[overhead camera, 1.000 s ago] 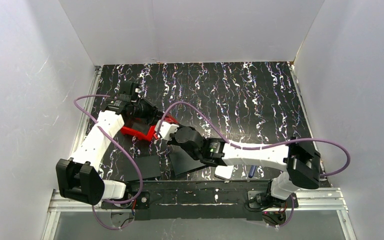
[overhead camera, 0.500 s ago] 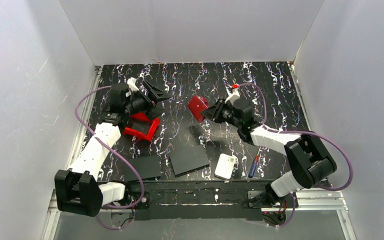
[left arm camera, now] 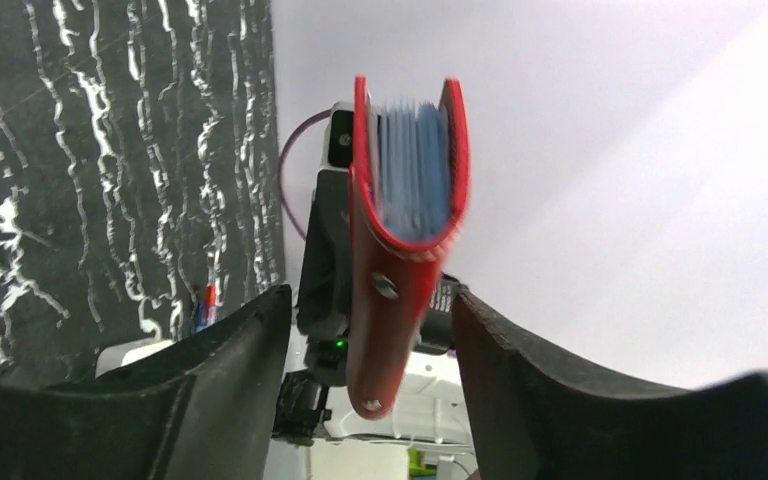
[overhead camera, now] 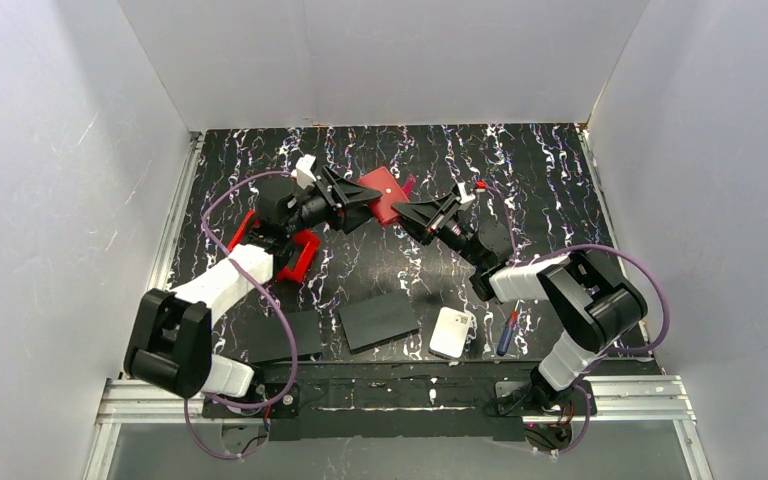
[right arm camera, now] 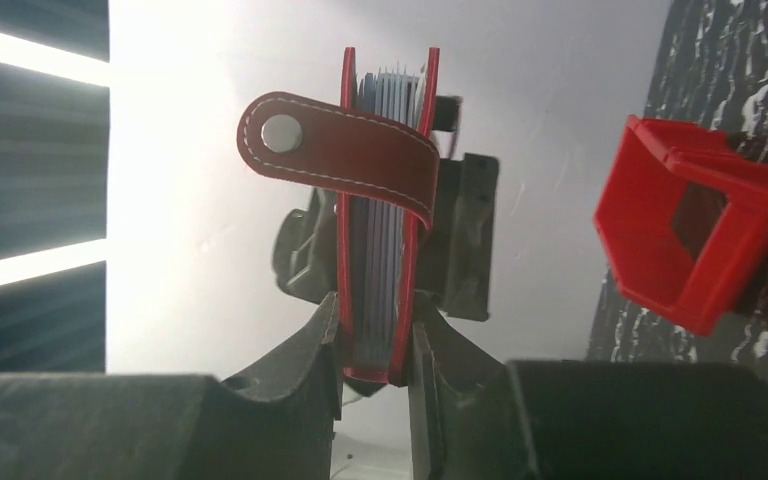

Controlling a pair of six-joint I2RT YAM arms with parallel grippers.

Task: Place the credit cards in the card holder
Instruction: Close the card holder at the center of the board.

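Note:
The dark red card holder [overhead camera: 384, 193] hangs in the air over the middle of the table. My right gripper [overhead camera: 407, 211] is shut on its lower edge [right arm camera: 373, 345]. Its strap with the pale stud [right arm camera: 282, 133] curls over the top. Several pale blue-grey credit cards [right arm camera: 385, 200] stand inside it and also show in the left wrist view [left arm camera: 415, 170]. My left gripper [overhead camera: 363, 203] is open. Its jaws stand on either side of the holder [left arm camera: 400, 290] without touching it.
The bright red open bin [overhead camera: 300, 258] lies on the mat under my left arm and shows in the right wrist view [right arm camera: 690, 235]. Two black sheets [overhead camera: 380, 320] [overhead camera: 285, 335], a white rounded pad [overhead camera: 453, 332] and a small screwdriver [overhead camera: 505, 333] lie near the front edge.
My right gripper carried the card holder from beside the red bin up and back to mid-table. My left gripper swung right and now flanks the holder with open jaws.

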